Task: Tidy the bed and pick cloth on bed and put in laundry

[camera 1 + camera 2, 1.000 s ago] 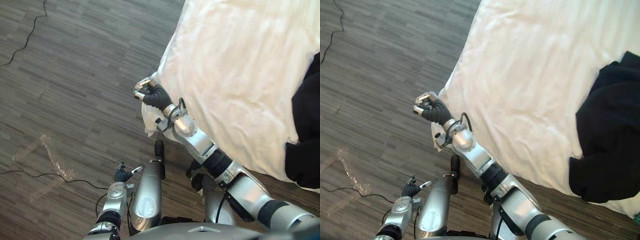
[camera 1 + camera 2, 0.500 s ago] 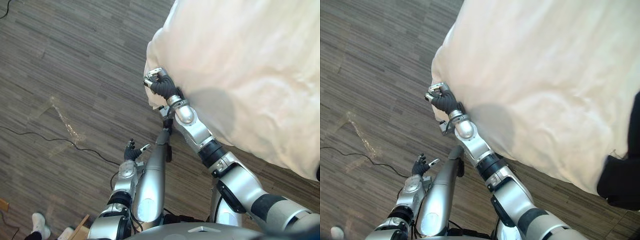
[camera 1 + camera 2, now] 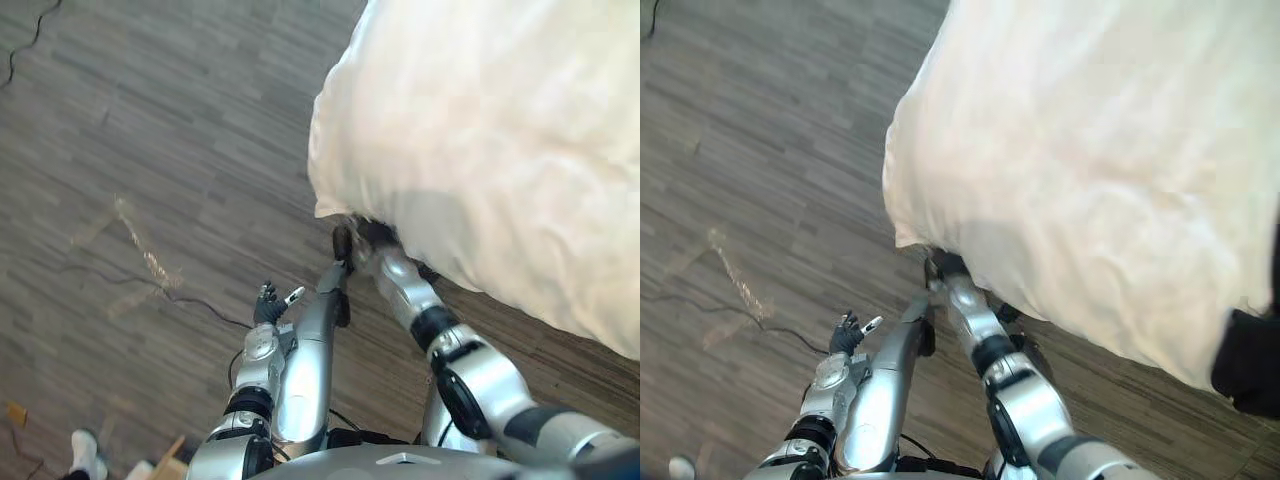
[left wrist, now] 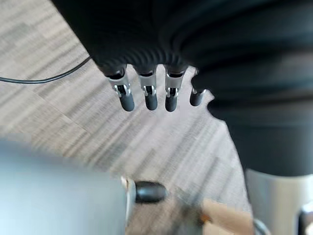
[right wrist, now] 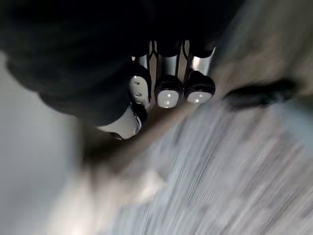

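A white duvet (image 3: 500, 150) covers the bed at the upper right, its corner hanging over the floor. My right hand (image 3: 370, 234) is tucked under that corner's edge. In the right wrist view its fingers (image 5: 167, 93) are curled toward the thumb, with pale cloth blurred beside them. A black cloth (image 3: 1252, 372) lies on the bed at the far right edge. My left hand (image 3: 268, 302) hangs low over the floor, apart from the bed, with its fingers (image 4: 147, 95) straight and nothing in it.
Grey wood-look floor (image 3: 150, 120) spreads to the left of the bed. A shiny tape mark (image 3: 145, 255) lies on it. A person's shoe (image 3: 85, 450) shows at the bottom left, beside a brown box corner (image 3: 165, 463).
The camera has shifted. My right hand, earlier gripping the duvet corner in plain sight, now sits under the duvet's edge. The left hand stays low.
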